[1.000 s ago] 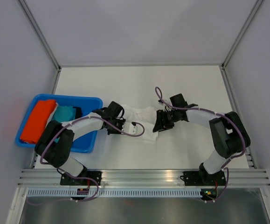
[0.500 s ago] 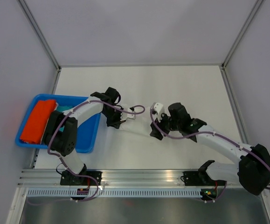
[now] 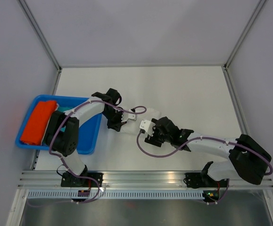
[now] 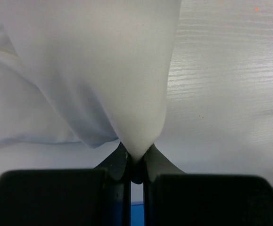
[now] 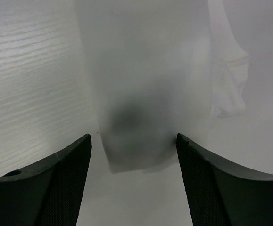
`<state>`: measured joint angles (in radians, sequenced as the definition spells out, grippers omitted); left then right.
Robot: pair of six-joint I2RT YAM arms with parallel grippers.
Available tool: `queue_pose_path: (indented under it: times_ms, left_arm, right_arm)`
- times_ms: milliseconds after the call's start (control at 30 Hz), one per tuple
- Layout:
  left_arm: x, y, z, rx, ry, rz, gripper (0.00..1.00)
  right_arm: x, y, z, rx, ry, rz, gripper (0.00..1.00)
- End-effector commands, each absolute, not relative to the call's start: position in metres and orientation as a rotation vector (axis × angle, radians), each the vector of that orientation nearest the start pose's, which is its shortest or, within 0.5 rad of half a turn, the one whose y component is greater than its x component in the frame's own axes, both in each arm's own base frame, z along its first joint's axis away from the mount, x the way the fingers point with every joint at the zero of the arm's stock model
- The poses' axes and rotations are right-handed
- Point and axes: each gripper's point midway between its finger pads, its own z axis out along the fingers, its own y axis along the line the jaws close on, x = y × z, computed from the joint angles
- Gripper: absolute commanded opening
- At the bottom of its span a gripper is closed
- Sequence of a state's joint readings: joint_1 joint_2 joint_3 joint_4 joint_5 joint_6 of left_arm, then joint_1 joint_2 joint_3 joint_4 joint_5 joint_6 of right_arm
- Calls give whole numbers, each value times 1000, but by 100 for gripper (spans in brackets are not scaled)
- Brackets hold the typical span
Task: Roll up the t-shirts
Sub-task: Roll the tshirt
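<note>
While orange tee (image 3: 36, 121) is lying in tray (image 3: 89, 140), white t-shirt (image 4: 94, 70), apparently unrolled, is being pinched by left gripper (image 4: 136, 172); right gripper (image 5: 134, 141) wide.

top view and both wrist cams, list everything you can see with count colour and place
white t-shirt: 1, white, on the table between the two arms, one fold lifted
orange t-shirt: 1, orange, in the left part of the tray
teal t-shirt: 1, teal, in the tray beside the orange one, mostly hidden by the left arm
tray: 1, blue plastic, at the table's left edge
table: 1, white, inside grey walls
left gripper: 1, black, shut on the white t-shirt's fold
right gripper: 1, black, open, over the white t-shirt's edge
</note>
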<state>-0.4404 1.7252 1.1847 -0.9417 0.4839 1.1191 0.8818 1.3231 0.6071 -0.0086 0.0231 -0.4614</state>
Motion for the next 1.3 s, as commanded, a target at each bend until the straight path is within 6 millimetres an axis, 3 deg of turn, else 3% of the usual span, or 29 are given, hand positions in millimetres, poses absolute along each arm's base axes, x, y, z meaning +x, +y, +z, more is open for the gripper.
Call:
queue_pose_path:
  times_ms: [0, 133, 233, 333, 367, 433, 567, 600, 733, 767, 833, 900, 967, 1000, 1100, 1200, 1267]
  left_arm:
    - [258, -184, 64, -2373, -2321, 818, 2]
    - [255, -183, 63, -2365, -2310, 836, 2]
    - [253, -181, 65, -2354, -2298, 858, 2]
    - [249, -173, 64, -2326, -2277, 859, 2]
    - [248, -171, 64, -2319, -2269, 865, 2]
    - [245, -163, 66, -2256, -2274, 889, 2]
    - [233, -156, 75, -2220, -2215, 946, 2]
    - [231, -156, 77, -2221, -2201, 953, 2]
    - [224, -150, 79, -2180, -2150, 959, 5]
    - [224, -150, 78, -2149, -2159, 960, 7]
    - [232, -154, 81, -2124, -2206, 953, 32]
    - [241, -160, 89, -2148, -2235, 962, 51]
    - [243, -169, 98, -2160, -2256, 1024, 59]
    - [242, -172, 106, -2180, -2264, 1046, 68]
    - [234, -181, 111, -2186, -2261, 1140, 71]
    - [227, -189, 101, -2100, -2300, 1149, 73]
    - [241, -194, 89, -2040, -2400, 1109, 68]
  right_arm:
    - [260, 248, 65, -1383, 1774, 41, 78]
    - [266, 253, 61, -1338, 1821, 62, 73]
    - [267, 256, 47, -1304, 1949, 124, 27]
    - [261, 256, 49, -1261, 2059, 243, 16]
    - [252, 263, 54, -1258, 2077, 382, 14]
    - [240, 263, 63, -1263, 2111, 481, 7]
    - [202, 262, 75, -1325, 2179, 813, 3]
    - [185, 264, 79, -1353, 2194, 936, 2]
    - [157, 270, 91, -1361, 2194, 1234, 0]
    - [159, 269, 92, -1338, 2207, 1265, 0]
    - [165, 266, 87, -1295, 2262, 1275, 0]
    - [177, 262, 84, -1232, 2290, 1263, 0]
    - [186, 257, 81, -1166, 2326, 1268, 0]
    - [189, 256, 81, -1149, 2331, 1262, 0]
    - [194, 254, 79, -1122, 2331, 1256, 0]
    - [195, 254, 78, -1110, 2329, 1261, 0]
    - [197, 255, 77, -1099, 2332, 1260, 0]
